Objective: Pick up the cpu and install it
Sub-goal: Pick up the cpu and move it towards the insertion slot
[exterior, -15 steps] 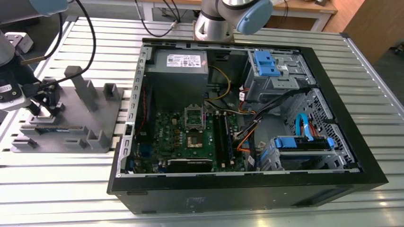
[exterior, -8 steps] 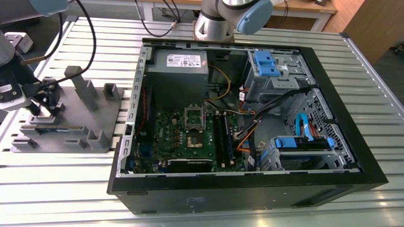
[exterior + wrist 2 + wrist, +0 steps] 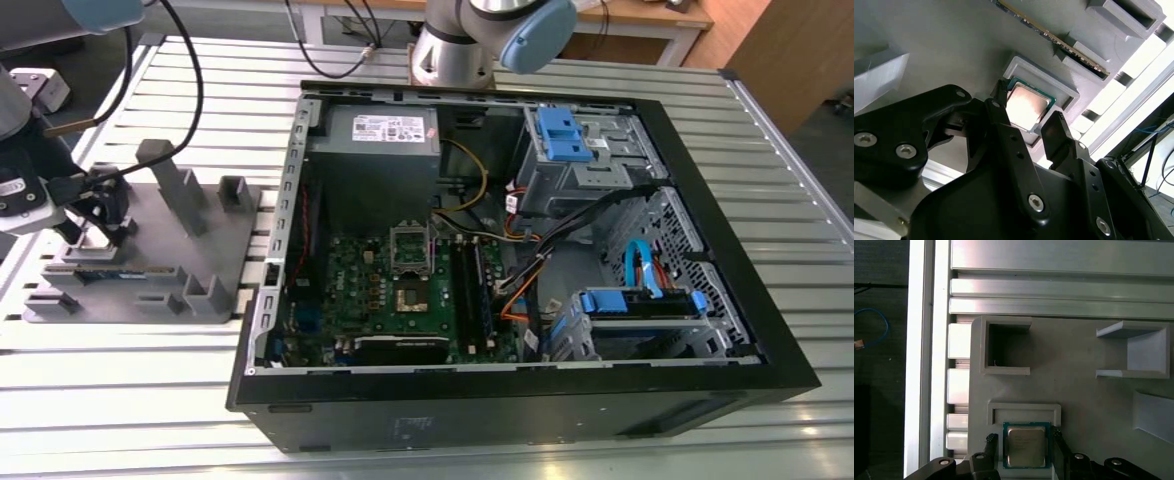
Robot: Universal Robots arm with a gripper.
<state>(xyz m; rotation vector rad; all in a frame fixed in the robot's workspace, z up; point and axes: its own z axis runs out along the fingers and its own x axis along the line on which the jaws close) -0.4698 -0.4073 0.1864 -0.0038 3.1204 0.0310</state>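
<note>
A slatted metal table (image 3: 134, 400) carries an open black computer case (image 3: 534, 405) lying on its side, with a green motherboard (image 3: 387, 290) flat inside it. On the exterior view's left, just beside the case, sits a grey moulded tray (image 3: 227, 250) with raised posts and pockets. The arm's black gripper (image 3: 96, 238) hangs low over the tray's far left end, well apart from the motherboard.

In both wrist views the gripper (image 3: 1026, 107) (image 3: 1023, 434) has its 2 fingers (image 3: 1054, 130) spread apart, 1 on each side of the cpu (image 3: 1026, 105) (image 3: 1025, 445). One stands clear of it; whether the other touches its edge cannot be told. The cpu lies flat in a shallow walled pocket of the tray (image 3: 1079, 390), silver top up with a green rim. A long thin memory stick (image 3: 1054, 37) rests in a slot near that pocket.
</note>
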